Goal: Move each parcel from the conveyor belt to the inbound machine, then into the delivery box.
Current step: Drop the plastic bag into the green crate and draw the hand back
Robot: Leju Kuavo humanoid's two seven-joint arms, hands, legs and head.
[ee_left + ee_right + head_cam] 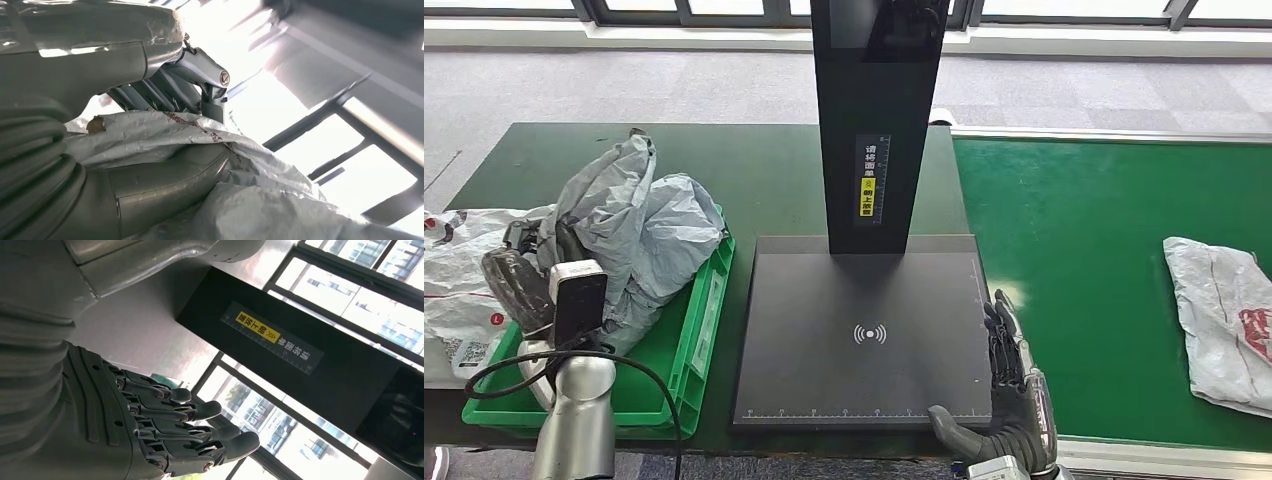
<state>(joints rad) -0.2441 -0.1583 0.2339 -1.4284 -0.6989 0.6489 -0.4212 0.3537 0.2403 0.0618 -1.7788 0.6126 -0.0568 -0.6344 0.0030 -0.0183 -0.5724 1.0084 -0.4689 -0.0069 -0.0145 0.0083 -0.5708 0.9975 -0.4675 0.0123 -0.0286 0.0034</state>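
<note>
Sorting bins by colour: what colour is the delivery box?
Green delivery box, clearest in the head view.

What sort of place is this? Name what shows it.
Likely a parcel-sorting station: a green conveyor belt carrying a white parcel, a black scanning platform, and a green crate with a grey bagged parcel.

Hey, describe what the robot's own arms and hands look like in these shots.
Both arms are smooth silver metal with grey ribbed covers at the wrists. The left hand and right hand have dark grey segmented fingers and thick grey thumbs. A black cable loops beside the left forearm, below a boxy silver-and-black wrist camera.
</note>
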